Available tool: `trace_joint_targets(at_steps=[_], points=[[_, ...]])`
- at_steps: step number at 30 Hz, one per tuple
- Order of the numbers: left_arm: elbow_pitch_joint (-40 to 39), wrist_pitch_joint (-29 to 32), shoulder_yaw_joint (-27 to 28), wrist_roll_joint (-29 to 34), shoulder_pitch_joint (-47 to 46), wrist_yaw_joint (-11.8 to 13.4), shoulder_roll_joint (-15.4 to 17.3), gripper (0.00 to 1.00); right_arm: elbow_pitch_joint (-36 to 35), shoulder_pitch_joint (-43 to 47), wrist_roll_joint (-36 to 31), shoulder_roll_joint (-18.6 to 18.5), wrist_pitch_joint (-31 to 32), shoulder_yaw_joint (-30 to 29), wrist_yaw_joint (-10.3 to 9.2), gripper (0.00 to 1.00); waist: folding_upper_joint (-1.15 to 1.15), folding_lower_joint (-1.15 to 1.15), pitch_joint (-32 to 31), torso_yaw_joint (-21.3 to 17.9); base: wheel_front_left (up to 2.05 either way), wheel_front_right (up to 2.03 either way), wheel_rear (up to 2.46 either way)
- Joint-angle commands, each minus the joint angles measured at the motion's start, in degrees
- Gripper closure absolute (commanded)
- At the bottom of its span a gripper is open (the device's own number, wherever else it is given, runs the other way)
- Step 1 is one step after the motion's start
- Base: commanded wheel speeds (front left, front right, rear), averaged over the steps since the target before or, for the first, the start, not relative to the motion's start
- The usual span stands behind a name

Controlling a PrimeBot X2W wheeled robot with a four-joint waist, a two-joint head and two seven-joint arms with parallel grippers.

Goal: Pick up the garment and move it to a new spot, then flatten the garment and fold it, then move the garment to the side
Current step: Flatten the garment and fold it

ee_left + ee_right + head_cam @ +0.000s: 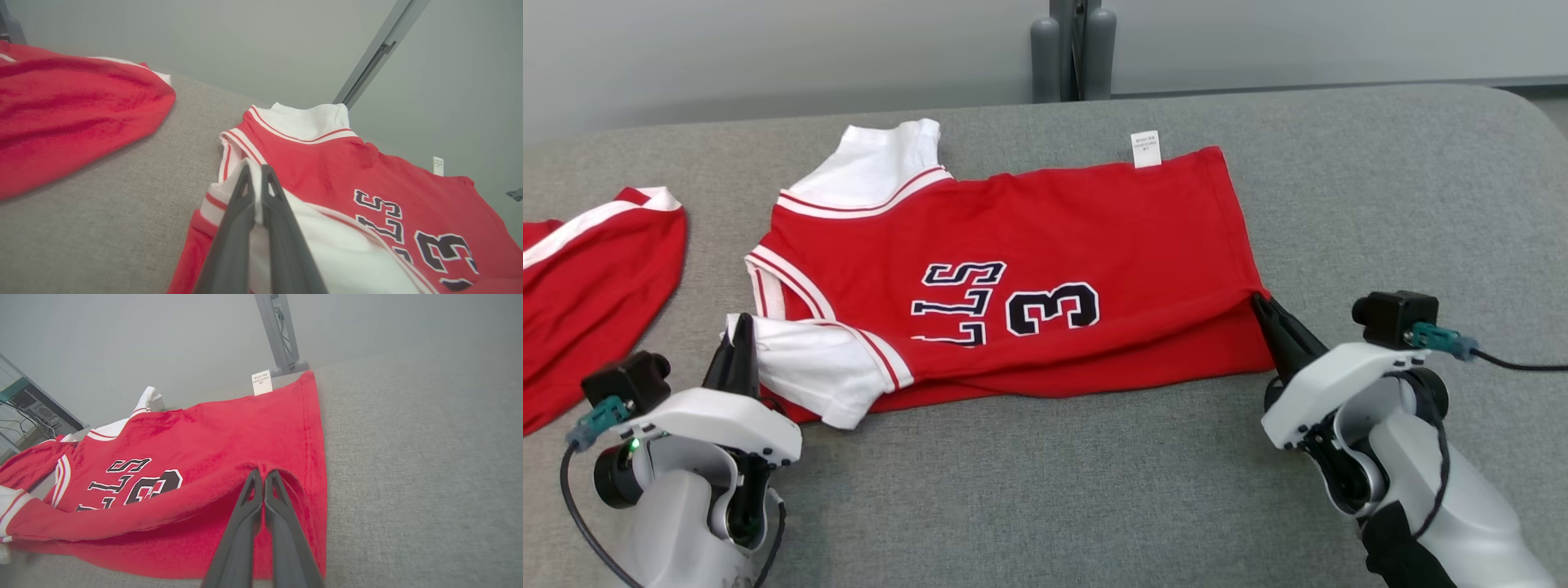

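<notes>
The garment is a red jersey with white sleeves and dark "3" lettering, spread sideways on the grey table. My left gripper is shut on the edge of the near white sleeve, with a strip of white cloth pinched between its fingertips. At the jersey's near right corner my right gripper is shut on the red hem, and the cloth puckers around its tips. Between the two grips the near edge is raised and lapped over the layer below. A white label sticks out at the far edge.
A second red garment with white trim lies at the table's left edge, close to my left arm. A grey post stands behind the table's far edge. Bare grey table spreads to the right and along the front.
</notes>
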Motion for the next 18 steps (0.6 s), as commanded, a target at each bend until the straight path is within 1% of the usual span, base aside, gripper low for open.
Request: trace_joint_targets(at_steps=[1, 8, 12, 18], points=[[0.8, -0.3, 0.1, 0.2, -1.5, -0.1, 0.5, 1.0, 0.9, -1.1, 0.6, 0.0, -0.7, 0.2, 0.01, 1.0, 0.0, 0.01, 0.6, -0.4, 0.0, 0.0, 0.0], [11.3, -1.4, -0.6, 0.0, -8.4, -1.4, 1.3, 1.0, 11.0, -8.6, 1.9, 1.9, -3.8, 4.6, 0.01, 1.0, 0.0, 0.01, 3.0, -1.3, 0.0, 0.0, 0.0], [15.5, -2.3, -1.3, 0.2, -11.6, -2.1, 1.1, 1.0, 14.5, -11.6, 3.6, 3.1, -5.3, 6.5, 0.01, 1.0, 0.0, 0.01, 4.2, -1.4, 0.0, 0.0, 0.0], [19.3, -3.3, -2.0, 0.3, -14.8, -2.6, 0.7, 1.0, 18.1, -14.4, 5.5, 3.8, -6.9, 8.8, 0.01, 1.0, 0.0, 0.01, 5.1, -1.2, 0.0, 0.0, 0.0]])
